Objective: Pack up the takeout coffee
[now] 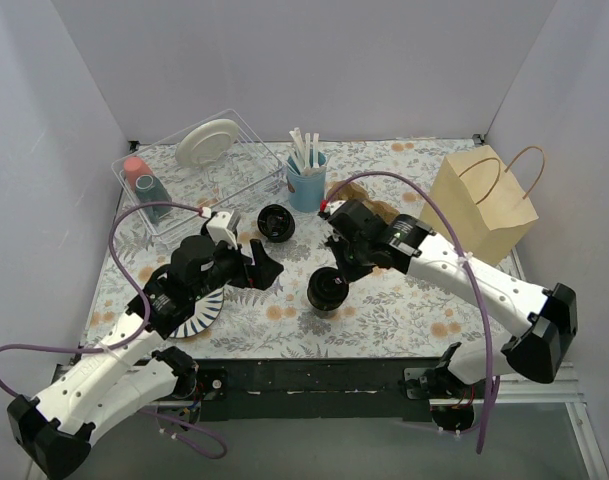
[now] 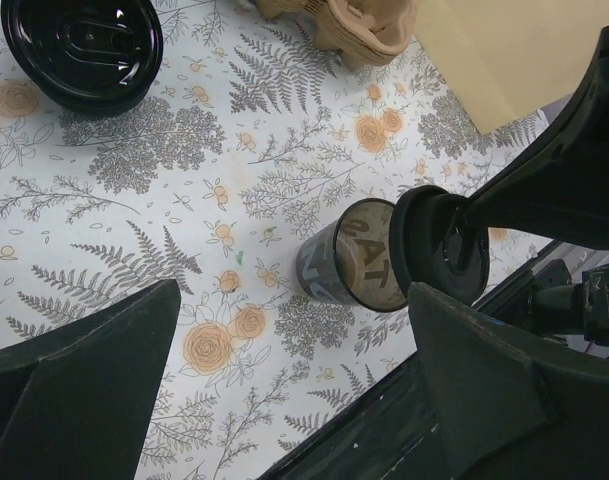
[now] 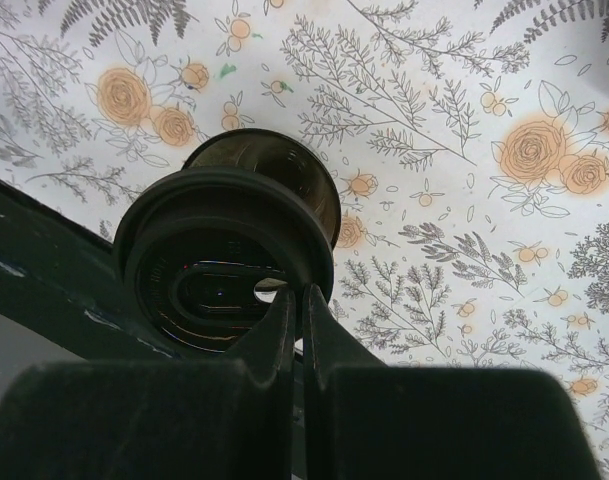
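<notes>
A loose black lid (image 1: 276,222) lies at the table's middle, and shows at the top left of the left wrist view (image 2: 84,45). A lidless smoky see-through cup (image 1: 327,290) stands nearer the front, and shows in the left wrist view (image 2: 346,265) and the right wrist view (image 3: 284,170). My right gripper (image 1: 339,268) (image 3: 296,298) is shut on the rim of a separate black lid (image 3: 224,270) (image 2: 439,245), held tilted at that cup's mouth. My left gripper (image 1: 259,262) (image 2: 294,330) is open and empty, left of the lidless cup. The brown paper bag (image 1: 484,205) (image 2: 514,50) stands at the right.
A light blue cup with white sticks (image 1: 306,180) stands at the back middle. A brown pulp carrier (image 1: 352,190) (image 2: 369,25) lies beside it. A wire dish rack at back left holds a white plate (image 1: 207,142) and two cups (image 1: 146,187). A striped plate (image 1: 199,312) lies under my left arm.
</notes>
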### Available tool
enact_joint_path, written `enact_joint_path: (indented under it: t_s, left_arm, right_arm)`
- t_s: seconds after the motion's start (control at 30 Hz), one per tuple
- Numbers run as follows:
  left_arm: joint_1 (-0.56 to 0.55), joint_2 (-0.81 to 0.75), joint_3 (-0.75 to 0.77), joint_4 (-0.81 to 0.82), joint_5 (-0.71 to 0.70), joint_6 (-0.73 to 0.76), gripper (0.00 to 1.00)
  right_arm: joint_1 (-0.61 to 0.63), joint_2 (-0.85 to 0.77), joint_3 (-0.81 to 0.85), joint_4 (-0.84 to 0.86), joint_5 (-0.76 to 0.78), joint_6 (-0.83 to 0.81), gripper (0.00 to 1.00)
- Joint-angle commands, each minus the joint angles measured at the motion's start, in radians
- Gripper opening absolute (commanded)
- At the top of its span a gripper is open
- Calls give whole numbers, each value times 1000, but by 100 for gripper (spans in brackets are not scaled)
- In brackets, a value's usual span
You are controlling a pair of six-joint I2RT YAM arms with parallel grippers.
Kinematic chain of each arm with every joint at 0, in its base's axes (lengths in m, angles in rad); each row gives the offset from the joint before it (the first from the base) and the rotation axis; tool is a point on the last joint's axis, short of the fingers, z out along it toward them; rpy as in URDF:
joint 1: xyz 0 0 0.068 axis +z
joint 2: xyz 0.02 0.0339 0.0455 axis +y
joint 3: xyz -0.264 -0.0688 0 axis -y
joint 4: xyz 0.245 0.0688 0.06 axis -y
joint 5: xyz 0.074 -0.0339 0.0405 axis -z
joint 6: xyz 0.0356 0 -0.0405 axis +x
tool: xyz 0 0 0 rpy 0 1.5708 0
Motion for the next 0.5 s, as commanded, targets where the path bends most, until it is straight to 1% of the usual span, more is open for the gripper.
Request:
enact_joint_path:
  t_s: [0.0,0.2,0.47]
  left_arm:
    - [2,-43,-14,10,-4,26,98]
    - [2,-64,-24,10,-19,33,98]
    - [2,-58,-24,7,-4,36,98]
  right_arm:
    - [48,60,79,-70,76,-9,1]
    - [97,133,121,-119,138,1,1]
    - [105,168,116,-86,159,-3,1]
